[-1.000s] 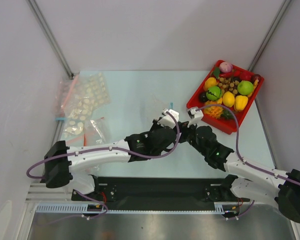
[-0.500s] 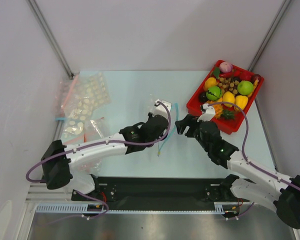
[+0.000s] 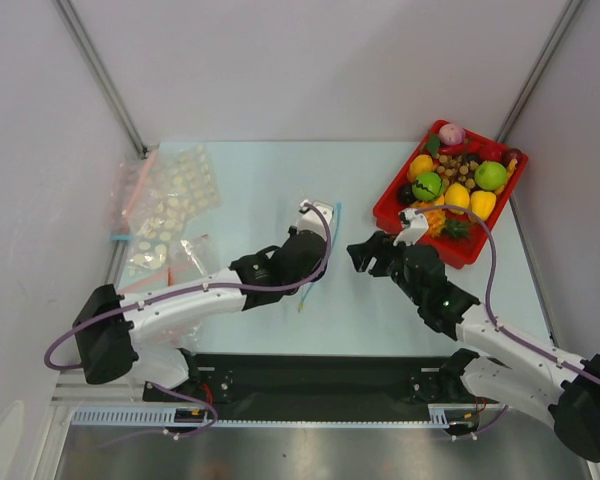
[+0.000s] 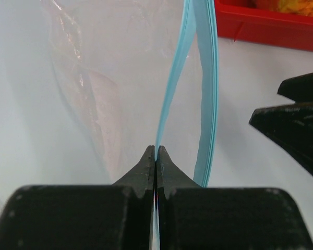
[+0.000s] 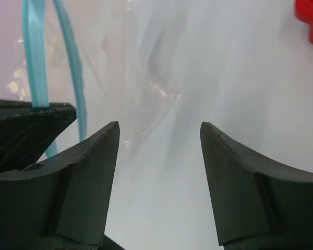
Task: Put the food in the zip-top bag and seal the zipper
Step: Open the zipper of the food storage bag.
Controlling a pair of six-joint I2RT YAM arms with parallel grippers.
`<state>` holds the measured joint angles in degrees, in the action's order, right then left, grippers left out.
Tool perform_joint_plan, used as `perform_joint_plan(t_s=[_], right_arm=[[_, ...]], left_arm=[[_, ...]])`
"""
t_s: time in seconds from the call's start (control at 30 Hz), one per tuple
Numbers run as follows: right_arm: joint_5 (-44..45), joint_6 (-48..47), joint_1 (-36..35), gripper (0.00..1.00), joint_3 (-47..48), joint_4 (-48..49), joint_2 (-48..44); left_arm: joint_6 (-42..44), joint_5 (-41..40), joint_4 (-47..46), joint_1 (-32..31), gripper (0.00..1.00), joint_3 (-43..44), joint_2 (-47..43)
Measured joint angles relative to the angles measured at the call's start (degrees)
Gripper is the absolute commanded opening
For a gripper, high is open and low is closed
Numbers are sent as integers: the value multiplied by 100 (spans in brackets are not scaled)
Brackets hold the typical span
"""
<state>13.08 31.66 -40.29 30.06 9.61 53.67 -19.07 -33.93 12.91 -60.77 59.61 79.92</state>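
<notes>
My left gripper (image 4: 156, 151) is shut on one side of the light-blue zipper (image 4: 173, 88) of the clear zip-top bag (image 4: 94, 83). The bag's mouth gapes, its other strip (image 4: 208, 78) bowing out to the right. From above, the left gripper (image 3: 323, 214) holds the zipper (image 3: 337, 216) at mid-table. My right gripper (image 5: 159, 135) is open with nothing between its fingers, just right of the bag (image 5: 146, 78) and apart from it. The food lies in the red tray (image 3: 395, 215): pineapple (image 3: 430, 222), green round fruit (image 3: 427, 186), a yellow piece (image 3: 457, 197), a dark piece (image 3: 407, 194).
Other clear bags with pink and red strips (image 3: 165, 205) lie at the far left of the table. The red tray's near corner (image 5: 310, 21) sits close to the right of my right gripper (image 3: 360, 255). Metal frame posts rise at both back corners.
The two grippers have drawn apart. My left arm pulled back leftward with the zipper strip; my right gripper moved slightly right, toward the tray, and its jaws have narrowed somewhat.
</notes>
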Motion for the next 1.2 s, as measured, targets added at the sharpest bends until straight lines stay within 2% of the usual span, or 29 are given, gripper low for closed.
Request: perform_joint_plan(t_s=[0.17,0.4,0.5,0.6,0.63,0.73,0.77,0.93,1.1,1.2], right_arm=[[-638,-109,-15,66,-232,452,-199],[-1233,-232,-256,65,-232,914,83],[-1250,-321,-422,60,-205,905,271],[-1117,-350,-527,42,-83,769,470],[-1038,-348,-535,29,-33,719,525],[-833,-330,-533,3,98,616,664],[-804,-343,-531,0,118,597,688],[-914,-317,-509,0,138,634,758],[-2020,-247,-398,0,101,1486,999],[-2592,-157,-387,0,101,1910,1222]], left_arm=[[-39,177,-103,0,0,-2,-33],[-42,332,-214,-2,0,-83,-66],[-42,400,-236,-2,0,-125,-96],[-42,444,-284,-2,0,-151,-120],[-42,452,-297,-2,0,-155,-127],[-33,387,-297,-42,0,-155,-129],[-17,302,-284,-74,0,-155,-129],[118,-761,227,-538,0,114,-116],[413,-2339,761,-1351,0,669,-90],[435,-2931,1200,-1716,0,1134,103]])
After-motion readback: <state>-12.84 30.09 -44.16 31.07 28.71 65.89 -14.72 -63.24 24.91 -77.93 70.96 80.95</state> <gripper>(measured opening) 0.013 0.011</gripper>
